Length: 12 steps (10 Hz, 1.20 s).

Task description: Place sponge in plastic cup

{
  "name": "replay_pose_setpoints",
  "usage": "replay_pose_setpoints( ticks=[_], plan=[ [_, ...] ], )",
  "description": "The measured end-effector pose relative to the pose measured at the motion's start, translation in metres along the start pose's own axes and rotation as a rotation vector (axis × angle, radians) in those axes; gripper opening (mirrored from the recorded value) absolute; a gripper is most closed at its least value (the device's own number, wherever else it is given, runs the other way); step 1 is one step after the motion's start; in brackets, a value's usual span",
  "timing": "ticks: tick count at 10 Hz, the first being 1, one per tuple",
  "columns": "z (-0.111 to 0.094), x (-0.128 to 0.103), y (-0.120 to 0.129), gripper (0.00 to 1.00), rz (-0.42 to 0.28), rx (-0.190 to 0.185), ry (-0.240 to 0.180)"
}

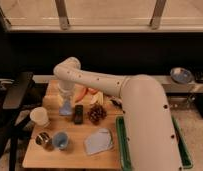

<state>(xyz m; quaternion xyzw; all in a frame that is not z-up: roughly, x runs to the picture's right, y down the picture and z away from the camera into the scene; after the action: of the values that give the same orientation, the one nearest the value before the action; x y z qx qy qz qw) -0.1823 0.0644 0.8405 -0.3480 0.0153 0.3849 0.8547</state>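
The light-blue sponge [66, 108] sits between my gripper's fingers at the left middle of the wooden table [75, 155]. My gripper [65, 104] points down and is shut on the sponge, holding it well above the table surface, next to the dark remote [78, 114]. The small blue plastic cup [60, 140] stands upright near the table's front left, well in front of the gripper. It looks empty.
A white cup [39, 116] stands left of the gripper. A shiny metal can [43, 140] is beside the blue cup. A brown clump [97, 114], a blue-grey cloth [99, 141], orange items [87, 93] and a green bin [120, 145] lie to the right.
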Motion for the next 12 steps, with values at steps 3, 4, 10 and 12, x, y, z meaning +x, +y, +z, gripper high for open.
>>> replay_pose_setpoints(
  ticks=[3,4,10,12],
  plan=[
    [-0.031,0.020,-0.006,0.00,0.004,-0.024,-0.052],
    [-0.037,0.028,-0.005,0.00,0.002,-0.023,-0.052],
    [-0.055,0.073,0.033,0.00,-0.060,-0.024,0.044],
    [-0.050,0.080,0.054,0.00,-0.093,-0.050,0.067]
  ],
)
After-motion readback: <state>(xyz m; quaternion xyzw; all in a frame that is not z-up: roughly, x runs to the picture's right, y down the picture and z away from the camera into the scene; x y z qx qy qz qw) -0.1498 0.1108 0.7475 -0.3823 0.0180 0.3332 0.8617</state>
